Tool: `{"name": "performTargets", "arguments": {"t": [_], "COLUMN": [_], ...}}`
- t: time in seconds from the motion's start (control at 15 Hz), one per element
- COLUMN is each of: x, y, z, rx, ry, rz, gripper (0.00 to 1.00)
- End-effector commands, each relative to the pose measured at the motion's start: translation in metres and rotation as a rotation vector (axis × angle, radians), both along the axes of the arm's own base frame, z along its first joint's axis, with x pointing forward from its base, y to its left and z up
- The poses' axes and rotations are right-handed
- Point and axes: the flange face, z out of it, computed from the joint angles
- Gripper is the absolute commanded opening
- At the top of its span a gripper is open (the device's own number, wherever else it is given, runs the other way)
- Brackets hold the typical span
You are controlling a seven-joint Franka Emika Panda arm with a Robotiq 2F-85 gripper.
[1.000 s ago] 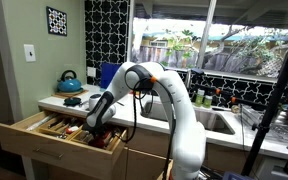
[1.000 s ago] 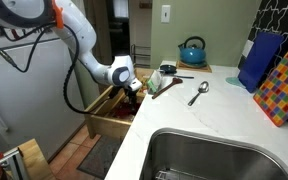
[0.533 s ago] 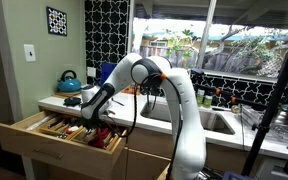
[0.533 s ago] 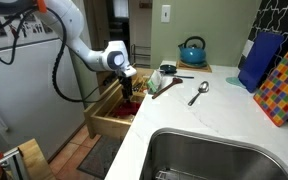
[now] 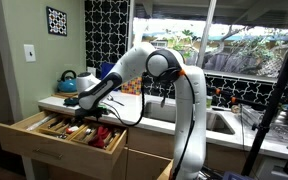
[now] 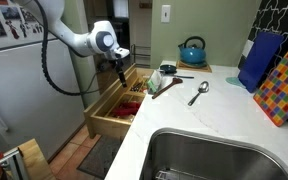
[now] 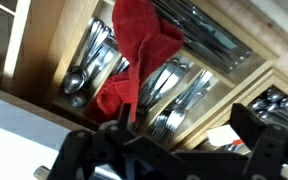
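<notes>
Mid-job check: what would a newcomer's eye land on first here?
A bright red cloth across the silver cutlery, just ahead of the end effector in the wrist view. Next, the open wooden drawer under the white arm, and the blue kettle on the counter.

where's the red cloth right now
In the wrist view the red cloth lies draped over the cutlery in the open drawer, just beyond the gripper.

The arm (image 5: 169,75) arches from its base toward 9 o'clock in an exterior view, its gripper (image 6: 121,72) pointing toward 6 o'clock, finger spacing unclear.
</notes>
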Motion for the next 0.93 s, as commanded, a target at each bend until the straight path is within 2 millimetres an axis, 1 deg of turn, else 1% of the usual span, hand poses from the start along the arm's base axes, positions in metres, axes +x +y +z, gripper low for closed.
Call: {"name": "performTargets", "arguments": {"t": [0.0,0.13,0.33,0.47,0.6,0.73,0.87], "x": [-0.026,-0.030,-0.035,-0.037,-0.039,-0.040,-0.040], "y": [0.021,0.034,0.046,0.048,0.050,0.045,0.039], "z": [0.011,0.003,-0.019,-0.035,-0.046,-0.058,-0.068], "rx": [0.065,0.080,0.102,0.118,0.123,0.092,0.050], "ry": [0.019,0.059,0.138,0.194,0.247,0.315,0.364], "rz": [0.186,0.296,0.451,0.550,0.649,0.735,0.778], "gripper": [1.00,1.00,1.00,1.00,1.00,1.00,1.00]}}
